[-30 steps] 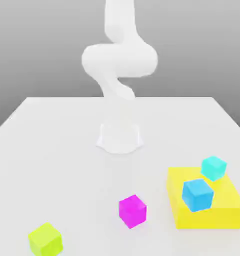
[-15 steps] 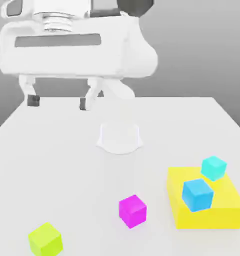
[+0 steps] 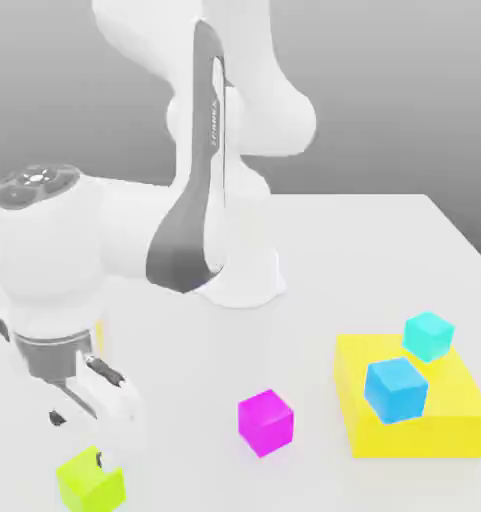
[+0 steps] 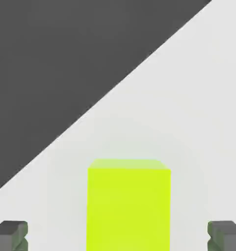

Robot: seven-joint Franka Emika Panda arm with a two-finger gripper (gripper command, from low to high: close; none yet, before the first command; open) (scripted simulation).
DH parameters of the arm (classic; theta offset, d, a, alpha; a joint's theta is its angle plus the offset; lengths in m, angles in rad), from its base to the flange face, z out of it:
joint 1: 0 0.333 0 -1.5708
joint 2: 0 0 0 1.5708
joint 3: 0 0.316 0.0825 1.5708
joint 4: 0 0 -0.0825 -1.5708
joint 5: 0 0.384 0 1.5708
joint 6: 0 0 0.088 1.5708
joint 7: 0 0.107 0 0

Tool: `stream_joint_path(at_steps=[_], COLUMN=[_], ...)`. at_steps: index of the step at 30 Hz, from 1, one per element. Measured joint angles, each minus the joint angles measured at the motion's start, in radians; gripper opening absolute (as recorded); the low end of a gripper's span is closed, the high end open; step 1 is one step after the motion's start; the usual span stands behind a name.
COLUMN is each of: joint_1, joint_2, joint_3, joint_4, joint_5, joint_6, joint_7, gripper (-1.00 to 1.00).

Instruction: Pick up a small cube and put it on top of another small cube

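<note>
Gripper [image 4: 118, 235] poised above the lime cube [image 3: 90, 482], fingers wide apart, nothing held. Cube sits on the white table [image 3: 184, 400], near its edge; an off-centre descent could clip and tip it.

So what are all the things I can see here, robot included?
Yellow-green cube: one, on the table near the exterior view's left, below the gripper
Magenta cube: one, on the table between the yellow-green cube and the yellow block
Yellow block: one, on the exterior view's right
Blue cube: one, at the yellow block
Cyan cube: one, at the yellow block, farther back than the blue one
Table: one, white, under everything
Arm: one, white with dark grey parts
Gripper: one, white with dark fingertips, open above the yellow-green cube
</note>
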Motion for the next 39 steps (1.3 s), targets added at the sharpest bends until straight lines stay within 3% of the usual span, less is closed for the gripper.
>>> stream_joint_path(at_steps=[1,2,9,14,25,32,33,39], joint_1=[-0.006,-0.011,-0.011,0.008,0.246,0.262,0.263,0.263], joint_2=[0.036,0.067,0.072,-0.084,-0.484,-0.327,-0.308,-0.299], joint_3=[0.007,0.012,0.012,-0.001,0.152,0.158,0.157,0.155], joint_4=[0.007,0.012,0.013,-0.026,-0.384,-0.424,-0.424,-0.423], joint_5=[0.004,0.009,0.011,-0.019,-0.051,-0.093,-0.099,-0.102], joint_6=[0.028,0.053,0.057,-0.059,-0.100,0.097,0.115,0.124], joint_7=[-0.002,-0.006,-0.007,0.012,-0.040,-0.021,-0.017,-0.015], gripper=[0.00,-1.00,-1.00,-1.00,-1.00,-1.00,1.00,1.00])
